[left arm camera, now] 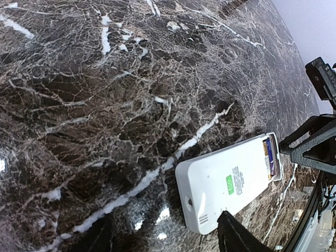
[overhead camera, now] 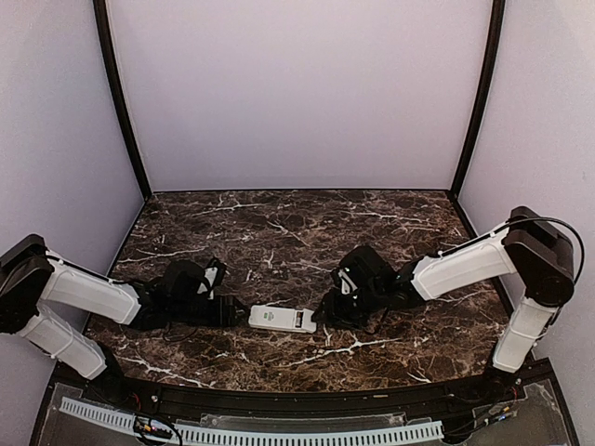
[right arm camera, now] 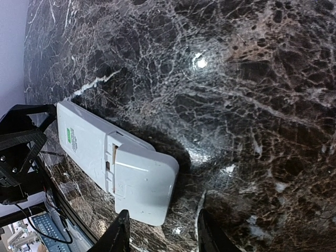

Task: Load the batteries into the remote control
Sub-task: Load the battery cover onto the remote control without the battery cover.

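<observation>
Gripping nothing with the left jaws, spread wide at one end of the remote control [left arm camera: 226, 184]; likewise clamping nothing with the right jaws, partly open with the opposite end at their mouth. Lies back-up on the tabletop [overhead camera: 279, 232] between both arms, battery [left arm camera: 269, 155] peeking at the cover [right arm camera: 139, 176] edge. Likely seating that cover: brace one end, press flat, slide squarely, mind skidding on glossy dark marble. Enclosed by plain pale walls [overhead camera: 297, 93].
</observation>
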Controlling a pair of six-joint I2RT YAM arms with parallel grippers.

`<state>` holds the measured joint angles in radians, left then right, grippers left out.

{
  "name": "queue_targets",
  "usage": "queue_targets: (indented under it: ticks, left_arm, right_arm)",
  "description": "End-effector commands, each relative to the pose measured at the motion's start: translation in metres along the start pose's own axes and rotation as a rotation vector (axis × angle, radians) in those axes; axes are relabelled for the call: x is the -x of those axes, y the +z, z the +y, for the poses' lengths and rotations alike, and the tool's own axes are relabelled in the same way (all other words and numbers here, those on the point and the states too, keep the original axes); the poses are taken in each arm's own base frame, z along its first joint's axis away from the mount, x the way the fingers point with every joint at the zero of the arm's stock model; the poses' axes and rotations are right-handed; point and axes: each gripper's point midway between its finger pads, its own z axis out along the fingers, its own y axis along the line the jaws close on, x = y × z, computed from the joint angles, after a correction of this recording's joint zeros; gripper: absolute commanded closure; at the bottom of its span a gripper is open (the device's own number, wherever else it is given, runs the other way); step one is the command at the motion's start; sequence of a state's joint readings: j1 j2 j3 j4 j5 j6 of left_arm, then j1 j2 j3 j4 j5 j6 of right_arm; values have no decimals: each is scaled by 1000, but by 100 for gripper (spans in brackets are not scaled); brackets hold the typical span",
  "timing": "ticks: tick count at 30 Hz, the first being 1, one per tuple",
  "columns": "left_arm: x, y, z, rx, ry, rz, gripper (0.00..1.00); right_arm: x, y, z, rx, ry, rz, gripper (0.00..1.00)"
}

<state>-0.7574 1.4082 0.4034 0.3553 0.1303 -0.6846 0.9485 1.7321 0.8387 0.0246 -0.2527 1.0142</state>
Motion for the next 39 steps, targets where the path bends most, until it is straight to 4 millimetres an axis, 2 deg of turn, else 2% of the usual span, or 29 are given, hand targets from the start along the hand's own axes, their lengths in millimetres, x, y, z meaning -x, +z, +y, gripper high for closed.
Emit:
queue_targets:
  ticks: [1, 6, 17, 35, 39]
  left_arm:
    - [-9, 3, 3, 5, -1, 34, 36]
    - [-11, 5, 1, -3, -1, 44, 38]
    - [-15, 7, -4, -27, -3, 62, 46]
    - [-17, 10, -5, -37, 3, 74, 47]
    - [-18, 10, -5, -37, 2, 76, 47]
  right_arm:
    - [-4, 10, 3, 29, 25, 12, 60]
    - [-6, 16, 0, 13, 36, 17, 66]
    - [-3, 19, 14, 36, 19, 22, 69]
    - [0, 24, 23, 2, 12, 25, 72]
    - [-1, 24, 18, -35, 23, 29, 73]
